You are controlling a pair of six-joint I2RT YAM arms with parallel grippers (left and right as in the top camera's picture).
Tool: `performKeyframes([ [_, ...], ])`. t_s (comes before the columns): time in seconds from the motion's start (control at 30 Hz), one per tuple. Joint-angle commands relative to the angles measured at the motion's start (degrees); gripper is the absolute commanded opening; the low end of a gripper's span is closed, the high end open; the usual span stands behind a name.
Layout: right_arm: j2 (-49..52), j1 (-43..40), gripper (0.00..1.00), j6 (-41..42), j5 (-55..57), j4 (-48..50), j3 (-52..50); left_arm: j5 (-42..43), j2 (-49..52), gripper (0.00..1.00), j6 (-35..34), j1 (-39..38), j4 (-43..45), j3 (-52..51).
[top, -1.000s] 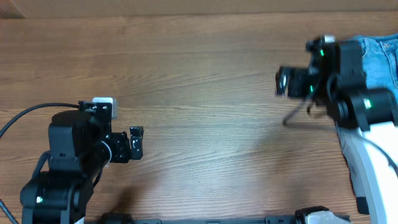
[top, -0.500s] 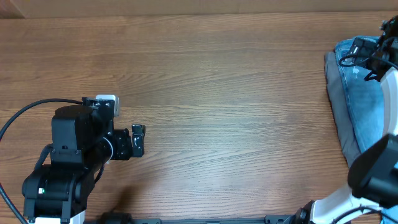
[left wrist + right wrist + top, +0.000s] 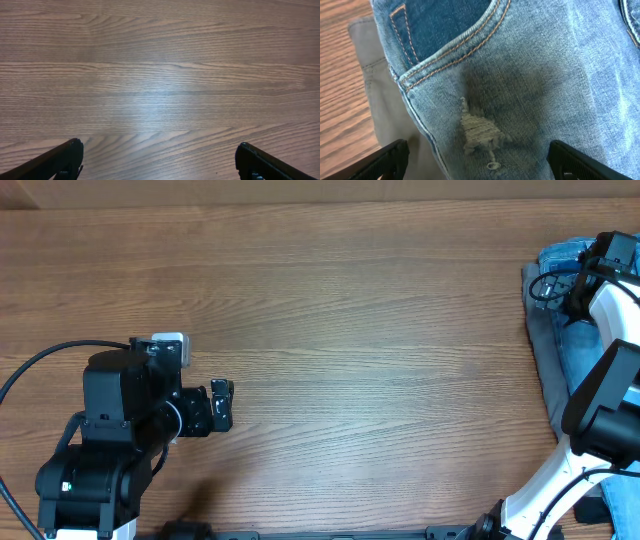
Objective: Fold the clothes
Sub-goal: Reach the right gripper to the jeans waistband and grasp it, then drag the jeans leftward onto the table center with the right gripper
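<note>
The right tool (image 3: 479, 152) hangs low over the jeans (image 3: 530, 75), jaws spread wide and nothing pinched between them. The denim lies just below, a frayed white spot (image 3: 480, 132) dead centre and a stitched pocket (image 3: 445, 25) above it. The left tool (image 3: 220, 406) is spread wide too and holds nothing, with bare wood beneath it.

The jeans sit at the far right of the tabletop (image 3: 350, 330), on top of grey trousers (image 3: 540, 350), and there's the danger! A deep bite near that side seam could catch both layers and drag the grey pair along. The cloth runs out of the overhead view, so how near the tabletop's edge lies there cannot be told. All the open room is leftward, across the bare middle.
</note>
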Motion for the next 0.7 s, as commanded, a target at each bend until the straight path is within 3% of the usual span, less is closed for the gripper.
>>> performKeyframes([
  [0.0, 2.86, -0.52, 0.86, -0.04, 0.59, 0.15, 0.15, 0.68, -0.02, 1.00, -0.81, -0.11, 0.04, 1.31],
  [0.13, 3.32, -0.52, 0.74, -0.02, 0.94, 0.20, 0.17, 0.68, -0.02, 1.00, -0.81, -0.11, 0.04, 1.31],
  [0.3, 3.21, -0.52, 0.34, -0.04, 4.00, 0.02, 0.33, 0.70, -0.02, 1.00, -1.07, -0.11, 0.04, 1.31],
  [0.37, 3.06, -0.52, 0.28, -0.04, 5.40, -1.01, 1.27, 0.70, -0.02, 1.00, -1.05, -0.11, 0.00, 1.31],
  [0.47, 0.17, -0.04, 0.26, 0.68, 4.00, -3.15, 5.22, 0.96, -0.02, 1.00, -1.22, -0.11, -0.02, 1.31],
  [0.67, -7.06, 4.48, 0.21, 0.55, -11.76, -5.31, 10.43, 1.09, -0.02, 1.00, -1.22, -0.11, 0.00, 1.31],
])
